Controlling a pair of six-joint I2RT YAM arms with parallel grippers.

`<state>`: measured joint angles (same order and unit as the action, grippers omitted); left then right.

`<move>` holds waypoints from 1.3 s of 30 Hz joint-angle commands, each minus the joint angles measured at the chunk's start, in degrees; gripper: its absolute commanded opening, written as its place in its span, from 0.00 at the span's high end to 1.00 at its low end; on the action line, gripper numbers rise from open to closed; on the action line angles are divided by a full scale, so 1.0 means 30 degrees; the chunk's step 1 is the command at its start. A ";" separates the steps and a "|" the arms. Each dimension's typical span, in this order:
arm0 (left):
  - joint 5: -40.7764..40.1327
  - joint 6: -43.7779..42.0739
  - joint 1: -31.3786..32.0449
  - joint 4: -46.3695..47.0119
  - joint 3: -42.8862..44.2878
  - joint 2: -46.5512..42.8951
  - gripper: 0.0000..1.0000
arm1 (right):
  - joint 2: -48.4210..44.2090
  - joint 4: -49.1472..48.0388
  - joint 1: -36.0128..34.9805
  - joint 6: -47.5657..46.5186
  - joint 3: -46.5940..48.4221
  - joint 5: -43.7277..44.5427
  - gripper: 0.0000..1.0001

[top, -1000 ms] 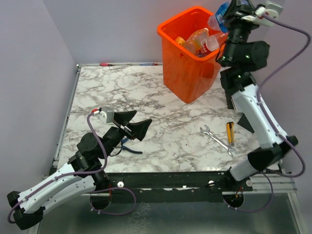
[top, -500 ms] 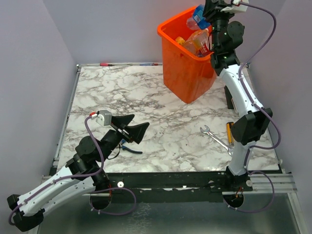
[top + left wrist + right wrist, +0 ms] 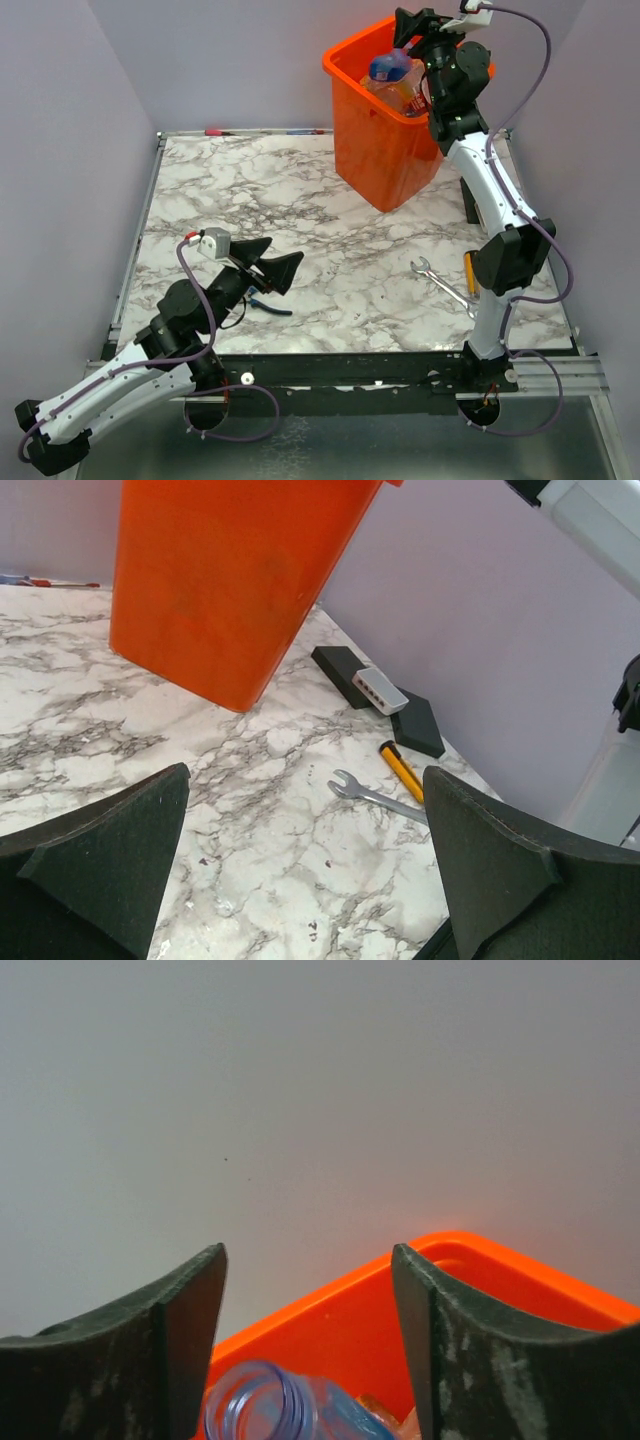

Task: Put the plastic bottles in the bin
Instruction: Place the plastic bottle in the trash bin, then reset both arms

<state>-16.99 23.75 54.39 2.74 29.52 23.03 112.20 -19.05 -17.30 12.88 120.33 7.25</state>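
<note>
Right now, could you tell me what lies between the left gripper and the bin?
Nothing: bare marble table runs from the left gripper to the bin, clearest in the top external view.

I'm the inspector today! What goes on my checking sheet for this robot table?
Surface: marble table, no spills seen.
Job's things: orange bin at the far right holds bottles; blue-labelled bottle on top. None seen on the table.
Clutter: wrench, yellow-handled tool, blue-handled pliers, black blocks by the right wall.
Grippers: left tool open and empty, high over the table; right tool open above the bin.
Cables: purple cables loop along both arms.
Surroundings: plain lilac walls; nothing else seen.
</note>
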 commanded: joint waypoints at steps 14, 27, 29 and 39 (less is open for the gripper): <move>-0.6768 -0.0868 0.0051 -0.2624 0.1014 0.1018 0.01 | -0.7516 0.2434 -0.0058 0.0947 -0.3308 -0.1512 0.00; -1.5602 -0.2178 0.0027 -0.1771 0.1648 0.5319 0.01 | -2.1522 0.7491 -0.0175 0.5602 -1.7904 0.7349 0.00; -1.6422 -0.2333 0.0005 -0.1665 0.1583 0.6306 0.01 | -2.1953 1.0166 -0.0180 0.5275 -1.8305 0.7863 0.00; -1.2101 -0.3024 -0.4382 0.2701 -0.1405 0.9704 0.01 | -2.1815 1.3014 -0.0178 0.4674 -2.4945 0.8084 0.00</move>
<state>-60.20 15.29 48.25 5.13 26.70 49.12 48.40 16.16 -17.56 27.70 52.14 27.75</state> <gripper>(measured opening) 0.991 0.995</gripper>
